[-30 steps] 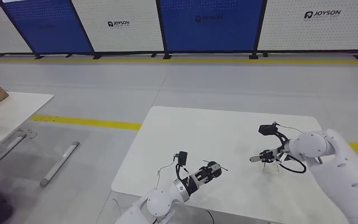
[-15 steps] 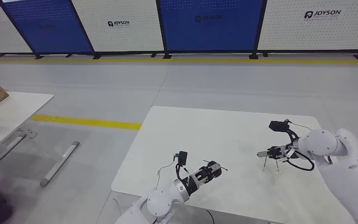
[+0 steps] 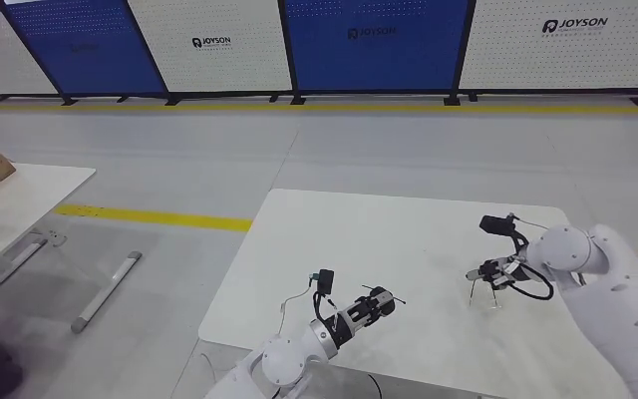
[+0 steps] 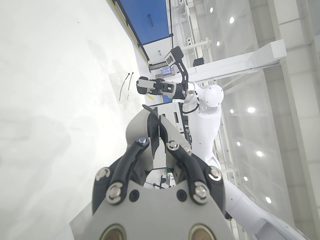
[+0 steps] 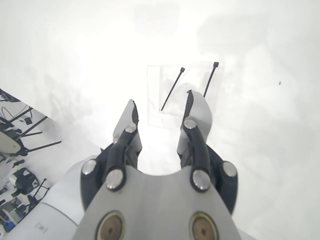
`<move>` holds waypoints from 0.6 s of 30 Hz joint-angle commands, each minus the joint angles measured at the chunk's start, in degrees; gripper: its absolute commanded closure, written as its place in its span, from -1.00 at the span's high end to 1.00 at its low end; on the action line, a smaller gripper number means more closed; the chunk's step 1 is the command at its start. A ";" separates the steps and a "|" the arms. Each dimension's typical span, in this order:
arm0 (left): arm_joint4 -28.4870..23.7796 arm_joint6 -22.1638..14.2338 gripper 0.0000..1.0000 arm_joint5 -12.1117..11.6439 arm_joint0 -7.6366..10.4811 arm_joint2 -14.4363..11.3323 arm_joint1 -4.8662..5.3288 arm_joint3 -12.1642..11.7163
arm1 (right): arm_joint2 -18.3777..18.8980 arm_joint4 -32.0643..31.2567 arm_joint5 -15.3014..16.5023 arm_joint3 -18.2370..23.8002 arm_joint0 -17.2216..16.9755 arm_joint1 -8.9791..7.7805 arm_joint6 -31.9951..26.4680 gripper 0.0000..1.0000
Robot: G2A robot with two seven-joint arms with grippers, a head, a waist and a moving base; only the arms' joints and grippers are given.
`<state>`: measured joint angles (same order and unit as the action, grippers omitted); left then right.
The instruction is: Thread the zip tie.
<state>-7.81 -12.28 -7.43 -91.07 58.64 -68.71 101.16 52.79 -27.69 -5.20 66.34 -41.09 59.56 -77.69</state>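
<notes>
White tabletop (image 3: 399, 229) lies under both arms. My left gripper (image 4: 156, 114) is clamped on what looks like a thin black plastic zip tie (image 3: 399, 296) near the front edge. My right gripper (image 5: 161, 98) hangs jaws apart over two spare black zip ties (image 5: 172, 88) on a clear plastic sheet (image 5: 153, 116). I judge pickup is in hand; next, lower and pinch one squarely.

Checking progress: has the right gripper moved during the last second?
Yes. The right gripper shifted a little, staying over the two zip ties.
</notes>
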 commanded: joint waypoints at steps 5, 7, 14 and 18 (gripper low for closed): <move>0.00 0.00 -1.00 0.00 0.00 0.00 0.00 0.00 | -1.60 0.05 -0.99 -2.03 0.97 0.77 0.54 -0.32; 0.00 0.00 -1.00 0.00 0.00 0.00 0.00 0.00 | -1.94 0.51 -0.66 -3.24 1.38 1.02 0.57 -0.34; 0.00 0.00 -1.00 0.00 0.00 0.00 0.00 0.00 | -3.72 0.49 -0.71 -6.37 2.64 1.94 0.79 -0.40; 0.00 0.00 -1.00 0.00 0.00 0.00 0.00 0.00 | -4.51 0.54 -0.57 -7.78 3.20 2.40 0.93 -0.50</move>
<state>-7.81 -12.28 -7.43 -91.07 58.64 -68.71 101.16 48.52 -27.11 -5.81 58.93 -38.04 61.84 -76.73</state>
